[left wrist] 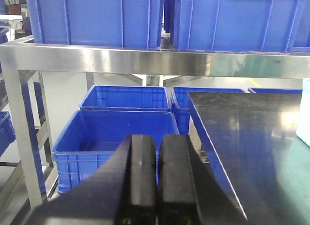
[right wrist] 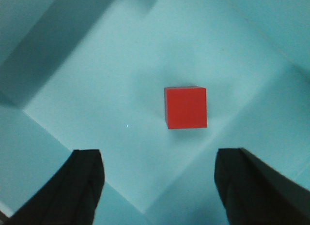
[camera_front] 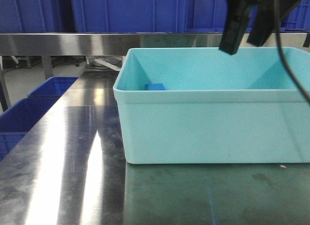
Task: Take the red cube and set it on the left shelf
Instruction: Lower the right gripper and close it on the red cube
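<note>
On the floor of the teal bin (camera_front: 203,128), the red cube (right wrist: 186,107) lies free below the right gripper (right wrist: 160,157), whose jaws are spread and empty. Risk: the cube sits off-centre between the fingers, so a straight descent may knock it aside. The left gripper (left wrist: 157,176) is pressed together, holding nothing.

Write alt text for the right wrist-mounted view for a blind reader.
A small red cube sits on the floor of a pale teal bin, seen from above. The right end effector is open, its two dark fingers at the bottom edge, clear of the cube.
</note>
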Controlling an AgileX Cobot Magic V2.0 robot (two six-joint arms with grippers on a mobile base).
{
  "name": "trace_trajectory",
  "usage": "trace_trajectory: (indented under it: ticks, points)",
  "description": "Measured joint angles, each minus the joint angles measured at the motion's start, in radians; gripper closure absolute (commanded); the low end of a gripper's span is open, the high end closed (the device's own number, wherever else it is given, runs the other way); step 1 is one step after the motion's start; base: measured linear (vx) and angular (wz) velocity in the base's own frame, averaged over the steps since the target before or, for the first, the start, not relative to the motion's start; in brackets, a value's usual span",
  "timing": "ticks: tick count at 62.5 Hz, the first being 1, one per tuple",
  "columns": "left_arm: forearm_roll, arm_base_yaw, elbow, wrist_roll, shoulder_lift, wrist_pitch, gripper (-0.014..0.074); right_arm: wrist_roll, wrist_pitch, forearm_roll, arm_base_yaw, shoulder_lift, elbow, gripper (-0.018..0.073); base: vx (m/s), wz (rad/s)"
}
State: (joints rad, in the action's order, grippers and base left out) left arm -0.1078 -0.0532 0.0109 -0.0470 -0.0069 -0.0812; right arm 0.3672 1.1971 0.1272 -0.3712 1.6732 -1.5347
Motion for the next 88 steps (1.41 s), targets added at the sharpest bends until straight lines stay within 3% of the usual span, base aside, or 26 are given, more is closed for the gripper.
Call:
trace_trajectory:
  ticks: [19, 78, 88]
  points:
    - [0.0, 0.0, 0.0, 0.0, 0.0, 0.0, 0.0495, 0.066, -0.029, 0.004, 0.0, 0.118, 0.0, -0.0029, 0.0, 0.0]
    - [0.0, 0.0, 0.0, 0.0, 0.0, 0.0, 0.0495, 0.071, -0.143, -0.029, 0.028, 0.295, -0.001, -0.002, 0.0, 0.0]
    - [0.0, 0.0, 0.0, 0.0, 0.0, 0.0, 0.0495, 0.072, -0.13, -0.033, 0.028, 0.296, -0.001, 0.0106, 0.0, 0.0]
